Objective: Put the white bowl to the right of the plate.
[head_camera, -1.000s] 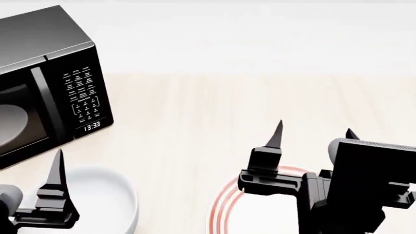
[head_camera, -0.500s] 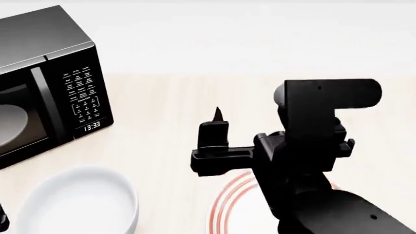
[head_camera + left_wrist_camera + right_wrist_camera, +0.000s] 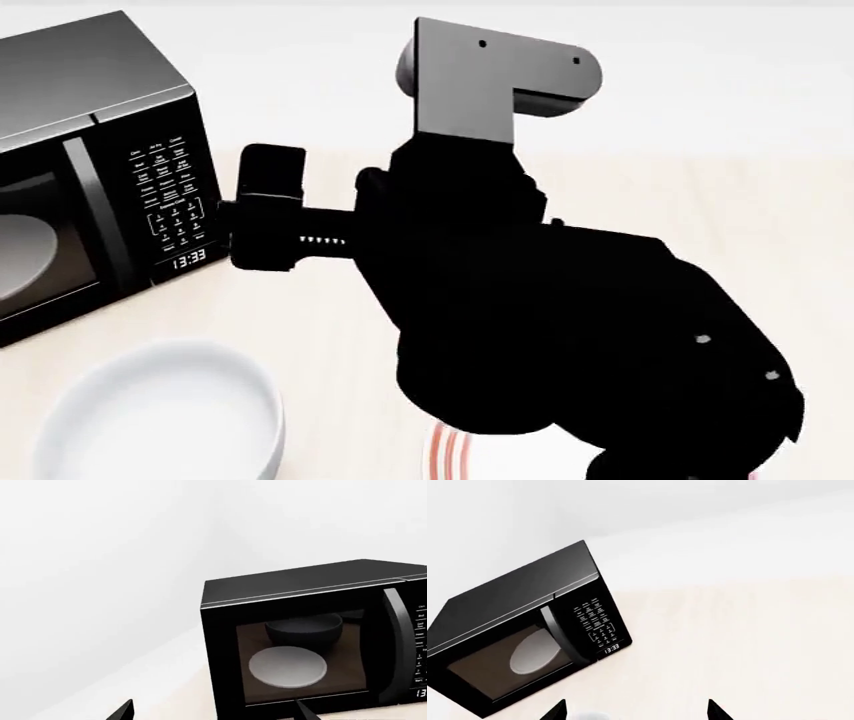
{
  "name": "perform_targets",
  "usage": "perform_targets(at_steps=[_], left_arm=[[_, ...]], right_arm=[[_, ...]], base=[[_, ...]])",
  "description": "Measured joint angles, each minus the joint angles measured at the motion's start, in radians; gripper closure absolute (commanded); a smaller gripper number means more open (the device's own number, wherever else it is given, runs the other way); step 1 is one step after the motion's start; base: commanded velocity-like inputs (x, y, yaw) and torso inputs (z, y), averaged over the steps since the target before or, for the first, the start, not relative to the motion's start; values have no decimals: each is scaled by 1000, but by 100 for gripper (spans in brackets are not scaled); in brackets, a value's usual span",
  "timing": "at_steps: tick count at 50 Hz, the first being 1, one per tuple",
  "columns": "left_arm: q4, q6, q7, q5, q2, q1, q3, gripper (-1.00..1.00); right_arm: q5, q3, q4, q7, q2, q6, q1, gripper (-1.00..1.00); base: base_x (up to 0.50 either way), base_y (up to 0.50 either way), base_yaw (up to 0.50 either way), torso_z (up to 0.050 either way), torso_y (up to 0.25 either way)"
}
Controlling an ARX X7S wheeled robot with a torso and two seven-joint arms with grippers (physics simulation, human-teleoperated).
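The white bowl (image 3: 160, 420) sits on the wooden table at the near left, in front of the microwave. The plate shows only as a sliver of red rings (image 3: 449, 455) under my right arm (image 3: 561, 310), which covers the rest. My right gripper (image 3: 635, 711) is open and empty, held above the table and facing the microwave. One of its fingers (image 3: 271, 170) shows in the head view. A pale edge of the bowl (image 3: 590, 716) lies between its fingertips. My left gripper (image 3: 213, 712) is open and empty, facing the microwave door, and is out of the head view.
A black microwave (image 3: 94, 150) stands at the far left, showing 13:33. Through its door I see a pale disc (image 3: 287, 666) and a dark bowl (image 3: 303, 627). It also shows in the right wrist view (image 3: 514, 630). A white wall runs behind the light wooden table (image 3: 721, 200).
My right arm has risen and swung left across the head view, covering most of the plate. My left gripper has dropped out of the head view. The bowl has not moved.
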Motion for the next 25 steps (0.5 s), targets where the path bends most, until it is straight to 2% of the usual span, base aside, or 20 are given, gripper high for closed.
perform_targets(at_steps=[12,25], left_arm=[[-2,8,-4,-15,-5,25,-49,-100],[10,-1,-9,-56,-6,60,-185,-100]], right_arm=[[99,-211,115,122,-15,-179,58,-100],[147,-427,221,116,-19,-315,106,-100]], base=[[0,0,0,0,0],[0,0,0,0,0]])
